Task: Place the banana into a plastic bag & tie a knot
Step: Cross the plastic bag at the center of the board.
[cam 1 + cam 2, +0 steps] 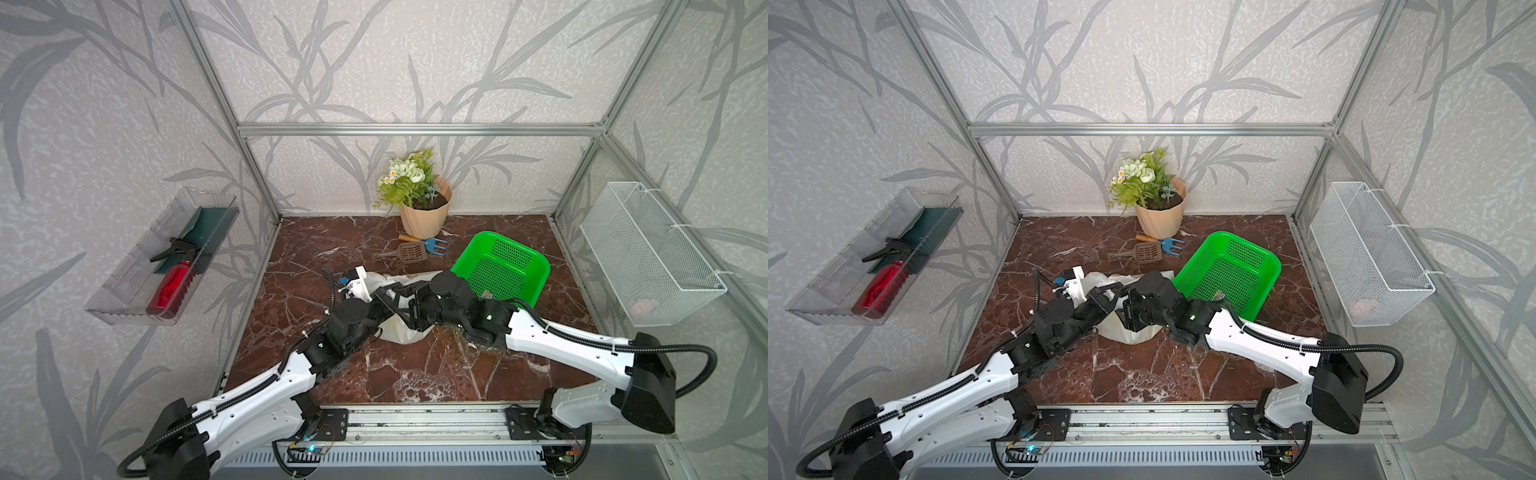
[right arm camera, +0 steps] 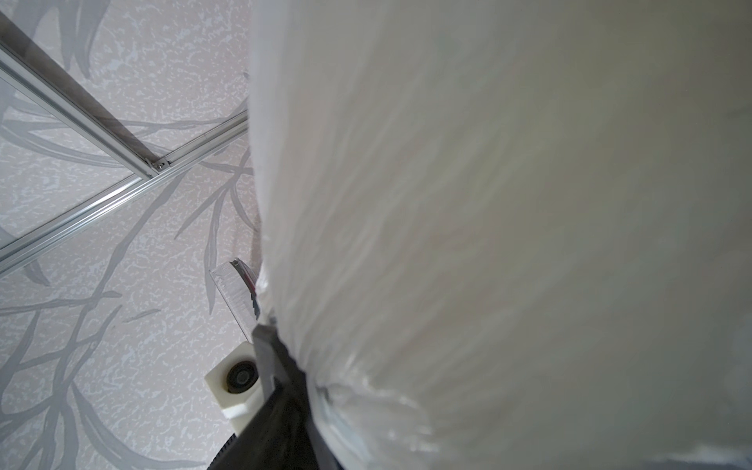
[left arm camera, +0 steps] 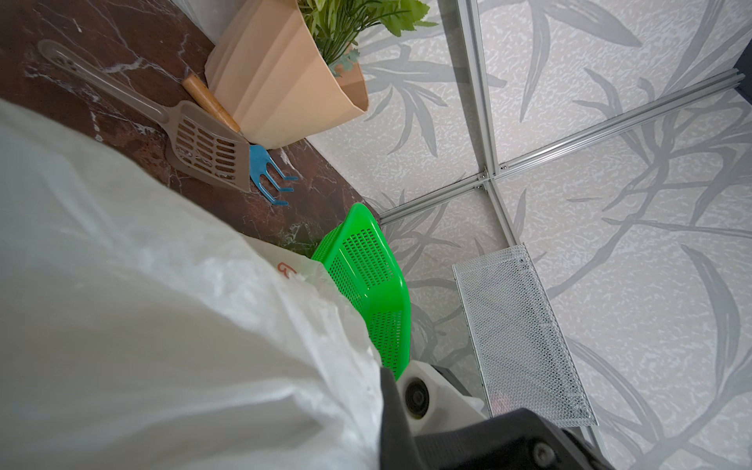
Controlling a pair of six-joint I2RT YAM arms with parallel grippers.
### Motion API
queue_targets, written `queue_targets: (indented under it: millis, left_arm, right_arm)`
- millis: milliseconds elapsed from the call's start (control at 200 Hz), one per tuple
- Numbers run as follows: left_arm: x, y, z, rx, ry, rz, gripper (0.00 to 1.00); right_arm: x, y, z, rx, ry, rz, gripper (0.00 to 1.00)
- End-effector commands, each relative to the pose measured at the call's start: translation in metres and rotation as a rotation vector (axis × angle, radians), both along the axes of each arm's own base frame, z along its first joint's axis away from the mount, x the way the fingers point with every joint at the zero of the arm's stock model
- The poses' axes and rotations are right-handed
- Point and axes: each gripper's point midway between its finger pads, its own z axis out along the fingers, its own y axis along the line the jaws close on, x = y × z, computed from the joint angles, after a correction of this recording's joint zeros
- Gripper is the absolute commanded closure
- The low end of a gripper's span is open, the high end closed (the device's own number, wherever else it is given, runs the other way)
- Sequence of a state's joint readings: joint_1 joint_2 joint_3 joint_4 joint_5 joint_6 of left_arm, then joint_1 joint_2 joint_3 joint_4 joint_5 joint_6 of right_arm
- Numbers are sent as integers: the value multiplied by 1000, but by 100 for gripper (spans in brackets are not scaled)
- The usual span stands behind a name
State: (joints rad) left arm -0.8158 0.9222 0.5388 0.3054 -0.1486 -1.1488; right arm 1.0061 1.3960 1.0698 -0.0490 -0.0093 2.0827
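The white crinkly plastic bag [image 1: 405, 330] lies bunched in the middle of the marble table, seen in both top views [image 1: 1129, 332]. Both arms meet over its upper part. My left gripper [image 1: 388, 293] is shut on a fold of the bag. In the left wrist view the bag [image 3: 162, 325] covers much of the left half, and one dark finger [image 3: 392, 415] shows. My right gripper [image 1: 405, 305] sits against the bag from the other side. The right wrist view shows one finger [image 2: 270, 358] pressed to the bag [image 2: 488, 244], which hides the other finger. The banana is hidden. No knot shows.
A tilted green perforated basket [image 1: 503, 266] stands just right of the bag. Behind are a flower pot [image 1: 424, 212], a brown scoop [image 1: 409, 251] and a blue hand rake [image 1: 436, 245]. A wire basket [image 1: 648, 253] hangs on the right wall, a clear tray [image 1: 166, 257] on the left.
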Motion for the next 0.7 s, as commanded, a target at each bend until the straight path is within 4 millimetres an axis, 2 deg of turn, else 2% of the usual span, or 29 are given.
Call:
queue_targets:
  millis: [0, 115, 200, 315, 475, 695]
  left_arm:
    - [-5, 0, 11, 12, -34, -15, 100]
    - [-3, 1, 11, 17, -31, -2, 100]
    - [-2, 1, 10, 12, -31, 5, 100]
    - [-1, -2, 10, 4, -29, 0, 100]
    - [1, -2, 10, 9, -32, 5, 100]
    - [5, -4, 9, 15, -46, 16, 100]
  right_arm:
    - [17, -30, 10, 169, 235, -277, 40]
    - [6, -47, 8, 134, 239, -282, 36]
    - [3, -49, 8, 135, 239, -285, 32]
    - [7, -41, 12, 164, 240, -281, 25]
    - [1, -26, 21, 192, 255, -244, 24]
    - [-2, -27, 29, 209, 260, -259, 24]
